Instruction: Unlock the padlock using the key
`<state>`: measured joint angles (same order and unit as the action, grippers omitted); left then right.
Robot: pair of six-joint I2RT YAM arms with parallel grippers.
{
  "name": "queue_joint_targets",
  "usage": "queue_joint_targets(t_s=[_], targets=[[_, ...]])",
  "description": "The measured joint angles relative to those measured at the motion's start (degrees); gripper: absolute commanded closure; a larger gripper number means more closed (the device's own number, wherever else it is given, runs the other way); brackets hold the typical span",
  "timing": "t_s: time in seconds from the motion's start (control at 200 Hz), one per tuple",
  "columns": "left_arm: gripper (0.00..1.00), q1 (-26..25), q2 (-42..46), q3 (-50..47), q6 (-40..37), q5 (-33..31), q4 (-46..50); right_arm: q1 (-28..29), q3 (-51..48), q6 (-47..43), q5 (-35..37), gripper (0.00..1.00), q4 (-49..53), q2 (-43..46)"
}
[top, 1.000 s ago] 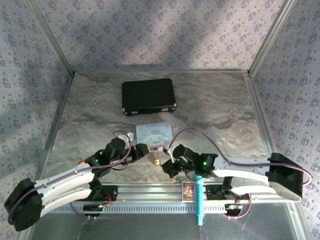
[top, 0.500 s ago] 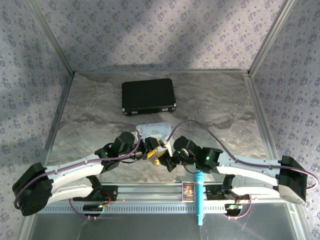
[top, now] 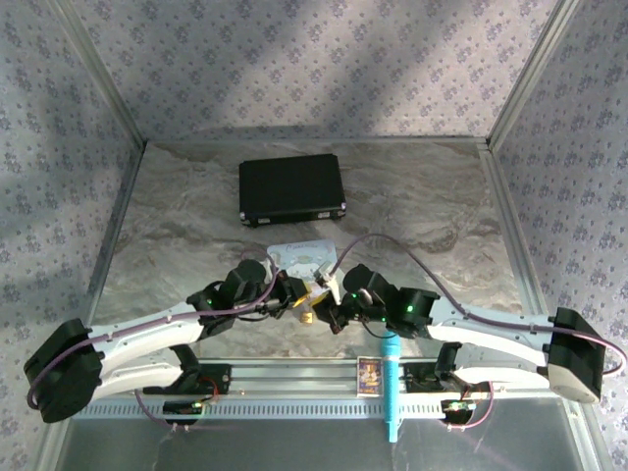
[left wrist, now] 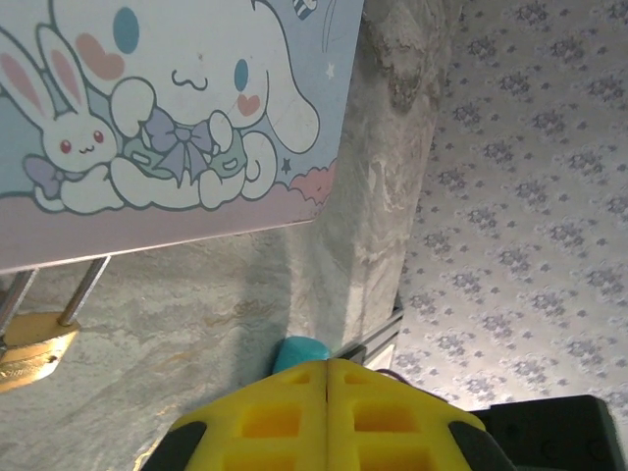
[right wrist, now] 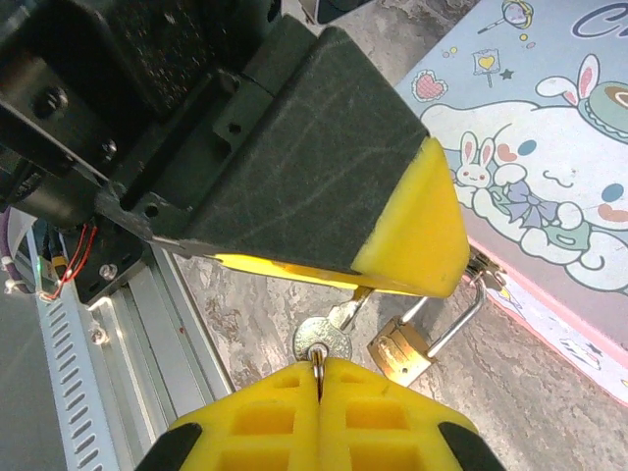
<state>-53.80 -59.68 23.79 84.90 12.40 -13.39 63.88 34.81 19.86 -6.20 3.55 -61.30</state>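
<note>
Top camera sits high behind the arm bases, facing forward and down over the whole table [top: 442,216], near edge at the bottom. Left wrist camera is down low and very close, peering past the left gripper [left wrist: 327,365] along the cartoon tin [left wrist: 196,98], with the padlock [left wrist: 34,348] at frame left. Right wrist camera hangs close above the right gripper [right wrist: 319,365] and the key [right wrist: 324,340]. Both wrist views share that padlock and tin.

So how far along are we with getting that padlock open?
Done: the right pincer has the key, pinched by its ring. In hand: the left pincer is shut right at the key's blade, beside the padlock; whether it grips the blade I can't tell. Left: the padlock looks locked on the clasp of the tin, so the key has yet to go in and turn.
</note>
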Motion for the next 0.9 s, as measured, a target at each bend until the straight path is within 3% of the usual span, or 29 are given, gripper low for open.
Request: queue_joint_targets(t_s=[0.105, 0.19, 0.285, 0.38, 0.585, 0.74, 0.899], targets=[[1.00, 0.00, 0.00, 0.33, -1.07, -0.07, 0.50, -0.44, -0.31, 0.09, -0.07, 0.99, -0.09, 0.09], [1.00, 0.00, 0.24, 0.22, -1.57, -1.01, -0.15, -1.46, -0.39, 1.22, -0.87, 0.49, -0.59, 0.09], [1.00, 0.04, 2.14, -1.07, -2.67, -3.39, -1.99, -3.96, -1.33, 3.89, -1.92, 0.39, -3.67, 0.26], [1.00, 0.13, 4.00, -1.97, -4.55, -5.77, -4.20, -6.73, -4.52, 8.22, -2.99, 0.16, -9.22, 1.64], [1.00, 0.17, 5.88, -5.16, -9.42, -10.08, -16.72, -11.21, -9.57, 20.96, -7.13, 0.19, -24.81, 1.31], [1.00, 0.17, 6.03, -6.51, -11.85, -11.32, -24.24, -11.34, -10.19, 30.16, -10.43, 0.41, -39.01, -0.87], [1.00, 0.17, 7.08, -8.31, -12.35, -12.79, -30.38, -11.45, -10.54, 35.43, -11.87, 0.51, -46.31, -4.11]])
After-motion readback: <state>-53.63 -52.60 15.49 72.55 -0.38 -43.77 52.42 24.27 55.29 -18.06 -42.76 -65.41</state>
